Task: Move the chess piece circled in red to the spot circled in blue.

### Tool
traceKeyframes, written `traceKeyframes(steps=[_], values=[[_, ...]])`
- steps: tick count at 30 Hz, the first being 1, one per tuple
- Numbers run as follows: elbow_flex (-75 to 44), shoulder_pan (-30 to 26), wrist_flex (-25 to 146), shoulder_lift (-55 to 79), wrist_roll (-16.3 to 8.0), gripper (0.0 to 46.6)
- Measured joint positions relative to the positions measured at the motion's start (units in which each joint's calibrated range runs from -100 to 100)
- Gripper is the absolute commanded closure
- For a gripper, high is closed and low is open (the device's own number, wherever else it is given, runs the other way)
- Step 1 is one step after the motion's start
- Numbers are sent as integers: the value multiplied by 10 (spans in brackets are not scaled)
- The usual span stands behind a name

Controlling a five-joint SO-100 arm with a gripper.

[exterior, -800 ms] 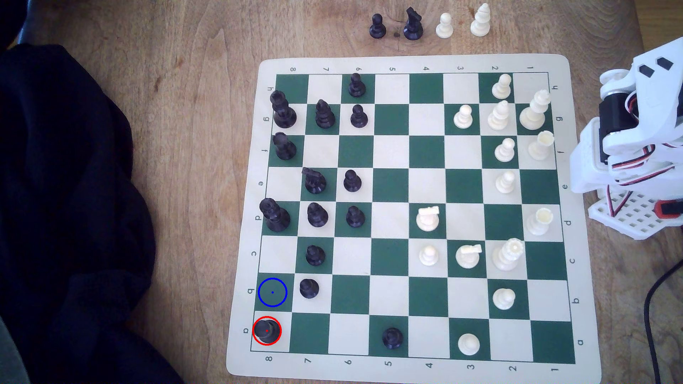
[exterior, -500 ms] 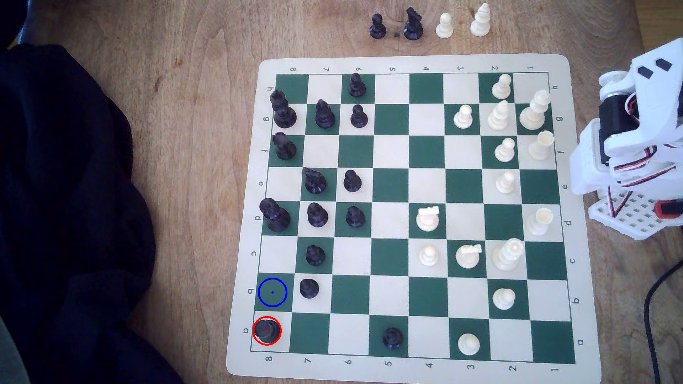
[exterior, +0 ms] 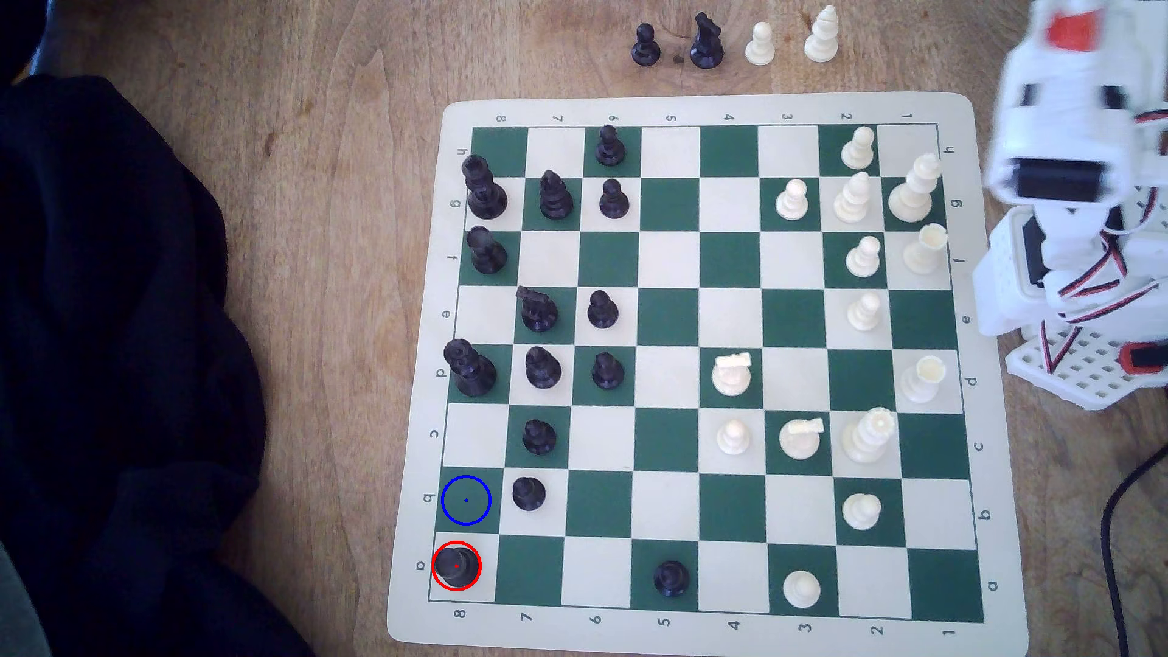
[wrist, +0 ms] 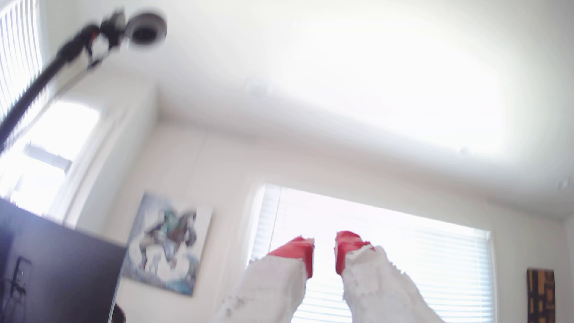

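Observation:
The chess piece [exterior: 456, 565], black and stout with a flat round top, stands inside the red ring on the cream corner square at the lower left of the exterior view. The spot [exterior: 466, 500], a dark green square with a blue ring and dot, is the adjacent square just above it and holds no piece. My white arm [exterior: 1068, 151] is blurred at the exterior view's right edge, off the board and far from both. In the wrist view my gripper [wrist: 324, 245] points up at a ceiling and window; its red-tipped fingers [wrist: 295, 248] stand slightly apart with nothing between them.
The green and cream board [exterior: 708, 104] carries many black pieces on the exterior view's left and white on its right. A black pawn [exterior: 528, 493] stands right of the spot. Dark cloth [exterior: 114, 379] lies left of the board. Several captured pieces [exterior: 708, 41] stand beyond the board's top edge.
The arm has swung left at the exterior view's right edge and is now motion-blurred. No chess piece has moved.

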Motion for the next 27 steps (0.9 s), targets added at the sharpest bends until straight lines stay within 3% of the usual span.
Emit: traceKeyframes(steps=[6, 7, 12, 17, 20, 27], values=[[-71, 2, 249, 49, 0, 428], [-89, 4, 281, 68, 0, 462], [-186, -12, 430, 161, -59, 442], [-290, -74, 565, 288, -29, 399], [-331, -94, 606, 347, -29, 373], [-493, -139, 691, 566, -41, 362]])
